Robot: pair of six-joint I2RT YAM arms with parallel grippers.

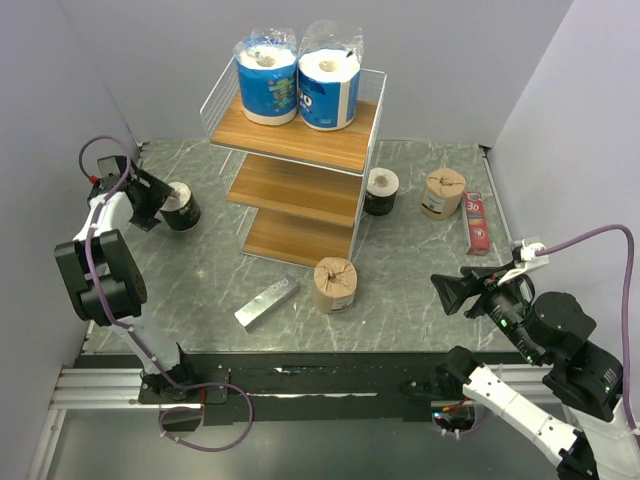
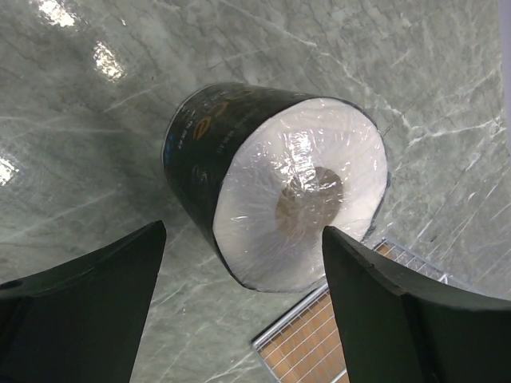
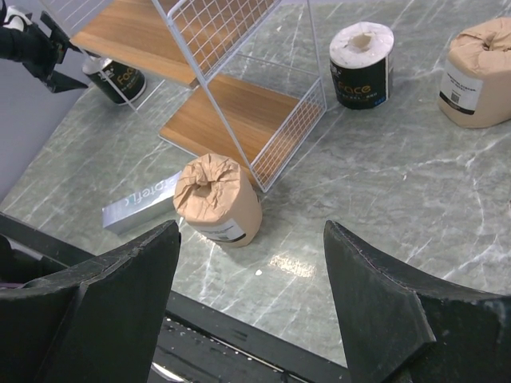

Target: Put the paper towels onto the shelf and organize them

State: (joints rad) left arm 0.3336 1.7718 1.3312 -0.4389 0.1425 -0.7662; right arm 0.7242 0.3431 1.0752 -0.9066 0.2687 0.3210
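Left end effector spread wide, black-wrapped roll just ahead, ctr frame, upright on worktop left of shelf. Reckon it's light, squashy, film slick, so I'd grip across the sides, gently. Right end effector apart too, holding nothing.

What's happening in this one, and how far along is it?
Two arms are stocking a shelf with paper towel rolls. Two blue rolls sit on its top board. The left gripper, jaws open, is lined up on a black roll left of the shelf, not yet gripping it. The right gripper hangs open and empty over the near right of the table. A second black roll and two brown rolls stand on the table.
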